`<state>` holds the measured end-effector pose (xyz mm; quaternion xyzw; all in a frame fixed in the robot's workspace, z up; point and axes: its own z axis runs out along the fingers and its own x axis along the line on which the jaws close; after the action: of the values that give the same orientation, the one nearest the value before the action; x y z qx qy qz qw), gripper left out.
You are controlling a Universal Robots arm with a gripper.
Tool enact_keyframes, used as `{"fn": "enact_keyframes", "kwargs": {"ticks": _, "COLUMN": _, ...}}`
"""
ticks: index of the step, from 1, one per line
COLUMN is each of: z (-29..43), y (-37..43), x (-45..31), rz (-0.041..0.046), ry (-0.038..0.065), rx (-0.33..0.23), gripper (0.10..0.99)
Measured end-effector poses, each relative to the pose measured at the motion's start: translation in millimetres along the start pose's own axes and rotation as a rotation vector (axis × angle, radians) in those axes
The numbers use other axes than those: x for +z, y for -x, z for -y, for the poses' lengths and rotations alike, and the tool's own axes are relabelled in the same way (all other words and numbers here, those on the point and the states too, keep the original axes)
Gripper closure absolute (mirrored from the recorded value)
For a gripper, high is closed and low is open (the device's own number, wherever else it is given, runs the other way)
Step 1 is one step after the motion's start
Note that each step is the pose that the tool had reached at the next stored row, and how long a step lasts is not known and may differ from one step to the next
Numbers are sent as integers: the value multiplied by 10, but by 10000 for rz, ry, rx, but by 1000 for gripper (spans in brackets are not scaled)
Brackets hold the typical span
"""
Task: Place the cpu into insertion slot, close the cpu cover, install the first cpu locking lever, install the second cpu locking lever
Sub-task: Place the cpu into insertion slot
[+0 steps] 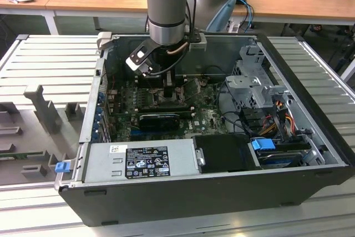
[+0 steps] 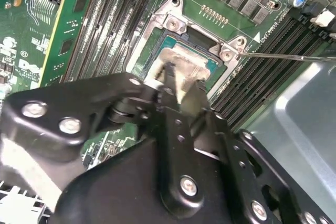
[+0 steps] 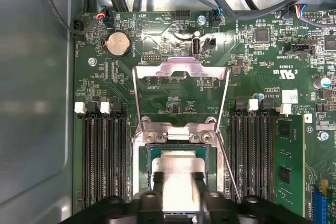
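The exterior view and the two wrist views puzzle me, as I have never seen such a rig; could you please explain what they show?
The exterior view looks from off the arm at a robot arm reaching down into an open computer case. Both wrist views come from cameras riding on the arm, looking past its gripper at the green motherboard. The gripper is closing on the cpu, a small pale metal square, right at the insertion slot. The cpu cover, a silver frame, stands flipped open at the slot's edge.
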<state>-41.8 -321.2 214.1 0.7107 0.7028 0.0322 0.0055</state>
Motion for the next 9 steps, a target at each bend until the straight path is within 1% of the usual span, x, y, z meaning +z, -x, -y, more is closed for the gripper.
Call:
{"fn": "enact_keyframes", "kwargs": {"ticks": 1, "z": 0, "y": 0, "x": -6, "rz": 1, "ry": -1, "rx": 0, "gripper": 867}}
{"fn": "enact_keyframes", "kwargs": {"ticks": 3, "z": -1, "y": -1, "x": -21, "rz": 1, "ry": -1, "rx": 0, "gripper": 980}}
{"fn": "enact_keyframes", "kwargs": {"ticks": 6, "z": -2, "y": -1, "x": -37, "rz": 2, "ry": -1, "rx": 0, "gripper": 980}}
{"fn": "enact_keyframes", "kwargs": {"ticks": 9, "z": -4, "y": -2, "x": -70, "rz": 2, "ry": -1, "rx": 0, "gripper": 980}}
